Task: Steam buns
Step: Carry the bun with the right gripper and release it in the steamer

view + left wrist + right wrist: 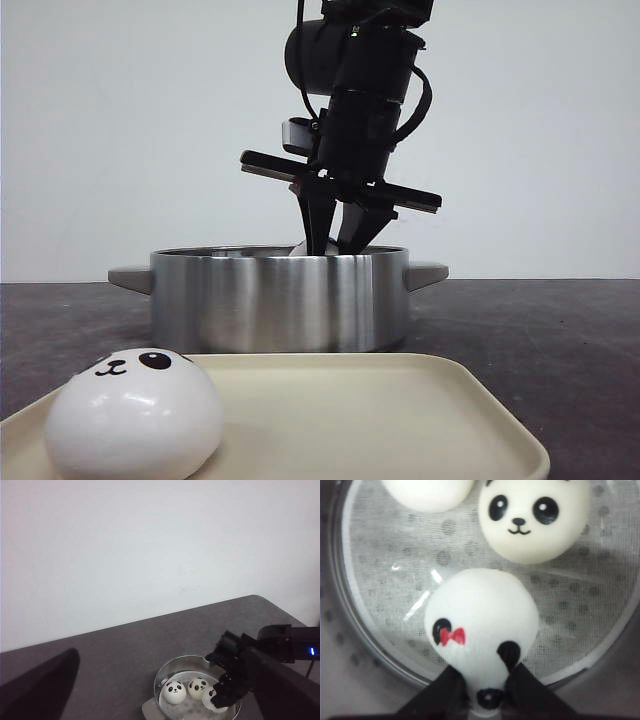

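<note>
Third panda bun (480, 625) is pinched at its edge by right hand (482, 690), being set on liner in steamer pot (280, 300); two buns (186, 690) already inside. One bun (135, 425) left on tray (400, 420). Left hand's state can't be told.

1. Buns: four in all. Three lie inside the pot: the first bun (175, 692), the second bun (198, 687) and the third bun (482, 630), which has a red bow by one ear. The fourth bun (135, 415) sits on the tray at near left.
2. Pots: one steel pot (280, 300) with two side handles, at the centre of the tabletop (560, 340).
3. Trays: one cream tray (400, 420), nearest the camera.
4. Robot arms in sight: one, the right arm (360, 90), reaching down into the pot.
</note>
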Tool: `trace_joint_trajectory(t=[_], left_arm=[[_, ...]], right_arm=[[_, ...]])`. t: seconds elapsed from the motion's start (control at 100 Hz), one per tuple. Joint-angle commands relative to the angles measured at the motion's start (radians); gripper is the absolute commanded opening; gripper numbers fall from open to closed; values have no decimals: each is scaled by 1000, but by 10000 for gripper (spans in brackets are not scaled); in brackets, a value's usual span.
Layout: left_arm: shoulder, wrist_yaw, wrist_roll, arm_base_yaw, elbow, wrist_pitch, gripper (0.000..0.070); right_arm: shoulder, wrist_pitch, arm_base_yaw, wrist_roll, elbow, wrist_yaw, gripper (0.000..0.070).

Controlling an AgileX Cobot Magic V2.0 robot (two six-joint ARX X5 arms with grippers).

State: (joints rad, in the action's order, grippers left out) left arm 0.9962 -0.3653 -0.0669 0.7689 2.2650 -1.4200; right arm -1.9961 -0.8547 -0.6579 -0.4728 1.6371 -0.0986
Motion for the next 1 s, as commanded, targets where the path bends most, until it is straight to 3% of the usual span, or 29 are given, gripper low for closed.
trace_joint_trajectory(t=[0.0, 0.28, 0.43, 0.61, 0.75, 0.99], left_arm=[[13, -4, 0, 8, 23, -35, 677], [13, -4, 0, 8, 23, -35, 677], [13, -4, -1, 8, 23, -35, 677], [13, -4, -1, 8, 23, -35, 677], [13, -4, -2, 8, 23, -35, 677], [13, -4, -2, 8, 23, -35, 677]], right_arm=[[-24, -6, -3, -18, 18, 24, 4], [-24, -43, 13, -17, 18, 43, 15], [-24, -50, 12, -17, 18, 43, 215], [-24, -47, 12, -17, 18, 43, 319], [-24, -41, 12, -17, 18, 44, 489], [-24, -40, 12, -18, 18, 44, 524]])
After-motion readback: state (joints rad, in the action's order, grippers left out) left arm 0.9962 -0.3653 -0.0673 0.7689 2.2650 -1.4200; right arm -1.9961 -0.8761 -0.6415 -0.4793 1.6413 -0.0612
